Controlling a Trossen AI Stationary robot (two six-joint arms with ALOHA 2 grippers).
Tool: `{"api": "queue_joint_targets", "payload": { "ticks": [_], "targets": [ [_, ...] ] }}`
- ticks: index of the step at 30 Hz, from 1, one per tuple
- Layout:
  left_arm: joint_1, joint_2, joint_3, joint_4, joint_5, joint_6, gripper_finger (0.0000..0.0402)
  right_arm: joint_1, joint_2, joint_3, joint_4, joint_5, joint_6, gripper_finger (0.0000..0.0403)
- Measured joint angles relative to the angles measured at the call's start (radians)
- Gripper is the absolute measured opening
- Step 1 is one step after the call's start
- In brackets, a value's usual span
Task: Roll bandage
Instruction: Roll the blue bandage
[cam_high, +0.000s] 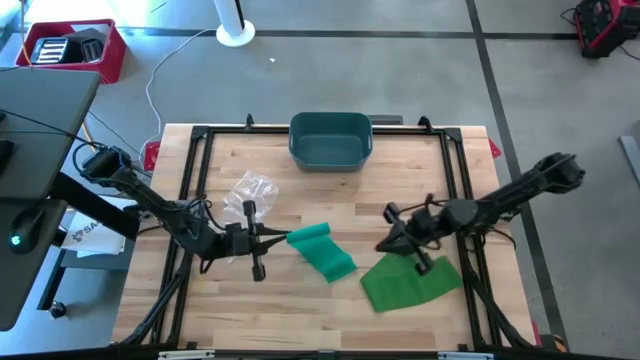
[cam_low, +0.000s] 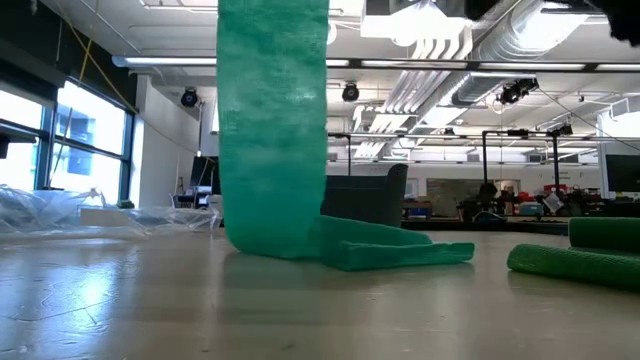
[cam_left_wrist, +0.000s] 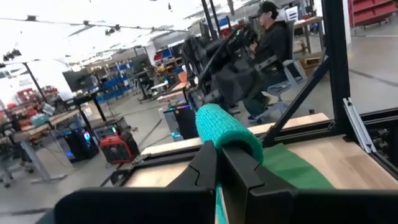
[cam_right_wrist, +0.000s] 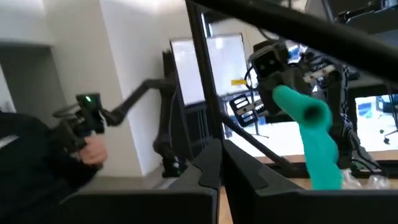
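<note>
Left pincer (cam_high: 275, 237) clenched on the rolled end of the green bandage (cam_high: 322, 250), lifted mid-surface; loose tail drapes down. Right pincer (cam_high: 392, 243) clenched, empty. Soft, light, floppy; grip the roll's core, keep tension.

So the rolled end of the bandage (cam_high: 309, 235) sits right at the left gripper (cam_high: 274, 238) jaws, its loose tail trailing away toward the right gripper (cam_high: 392, 243). A second bandage piece (cam_high: 408, 283) lies just beside the right jaws, the bin (cam_high: 331, 139) is well behind both, and the plastic wrapper (cam_high: 250, 192) is just behind the left jaws.
</note>
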Motion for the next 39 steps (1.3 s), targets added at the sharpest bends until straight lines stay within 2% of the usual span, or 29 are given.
{"api": "queue_joint_targets", "payload": {
  "ticks": [6,11,19,22,25,28,32,36,39],
  "targets": [
    [0.002,0.0,-0.026,0.005,0.001,-0.028,0.0,-0.001,0.089,0.25,-0.305,-0.011,-0.149,0.0007],
    [0.002,0.0,-0.029,0.006,0.004,-0.038,0.0,-0.001,0.127,0.443,-0.578,0.05,-0.201,0.002],
    [0.002,0.0,-0.029,0.003,0.021,-0.039,0.0,-0.017,0.171,0.661,-1.04,0.204,-0.13,0.0095],
    [0.0,0.0,-0.034,0.004,0.04,-0.04,0.0,-0.026,0.171,0.67,-1.104,0.25,-0.148,0.0115],
    [0.005,0.0,-0.057,0.025,0.124,-0.038,0.0001,-0.025,0.173,0.615,-1.039,0.267,-0.201,0.012],
    [0.02,0.0,-0.114,0.141,0.212,-0.039,0.0001,-0.015,0.179,0.488,-0.812,0.265,-0.242,0.0121],
    [0.027,0.0,-0.217,0.346,0.256,-0.042,0.0001,0.002,0.179,0.354,-0.474,0.273,-0.257,0.0122],
    [0.037,0.0,-0.294,0.499,0.335,-0.049,0.0001,0.003,0.204,0.319,-0.311,0.257,-0.275,0.0122],
    [0.05,0.0,-0.314,0.529,0.368,-0.059,0.0001,0.003,0.25,0.356,-0.303,0.272,-0.289,0.0122]
  ]
}}
